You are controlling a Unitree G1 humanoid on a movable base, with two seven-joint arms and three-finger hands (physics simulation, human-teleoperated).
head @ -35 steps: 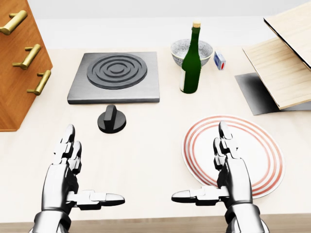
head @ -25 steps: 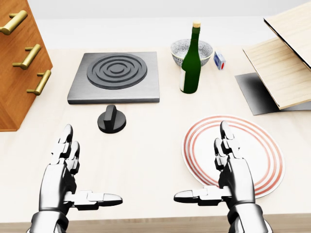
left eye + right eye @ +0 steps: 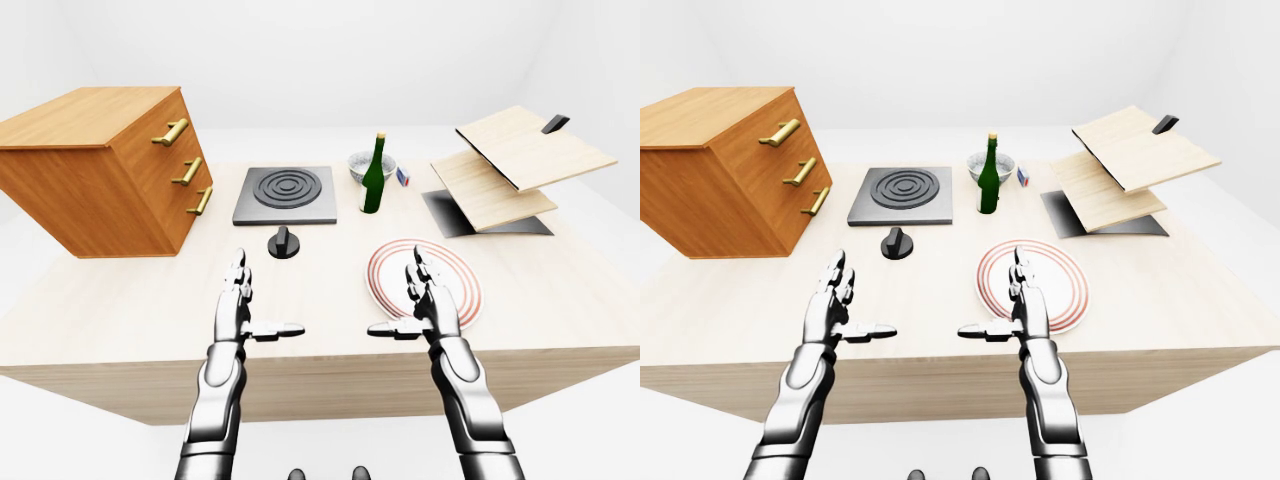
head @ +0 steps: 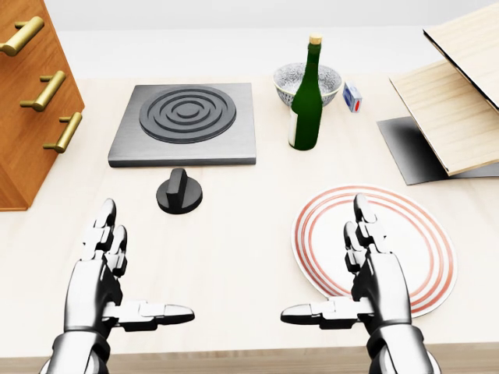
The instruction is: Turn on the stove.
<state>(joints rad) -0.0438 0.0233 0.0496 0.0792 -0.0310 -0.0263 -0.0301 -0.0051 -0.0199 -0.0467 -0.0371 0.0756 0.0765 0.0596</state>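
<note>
A dark grey stove plate [image 4: 184, 123] with ringed burner lies on the pale table, upper left of middle in the head view. Its black knob [image 4: 179, 192] stands just below it on the table. My left hand [image 4: 117, 280] is open and empty, below and left of the knob, well apart from it. My right hand [image 4: 355, 276] is open and empty, over the lower left part of a red-ringed plate [image 4: 421, 234].
A wooden drawer chest [image 4: 31, 93] with brass handles stands at the left. A green bottle [image 4: 306, 97] and a grey bowl [image 4: 292, 78] stand right of the stove, with a small box [image 4: 353, 97] beside. A tilted wooden rack [image 4: 452, 93] is at the right.
</note>
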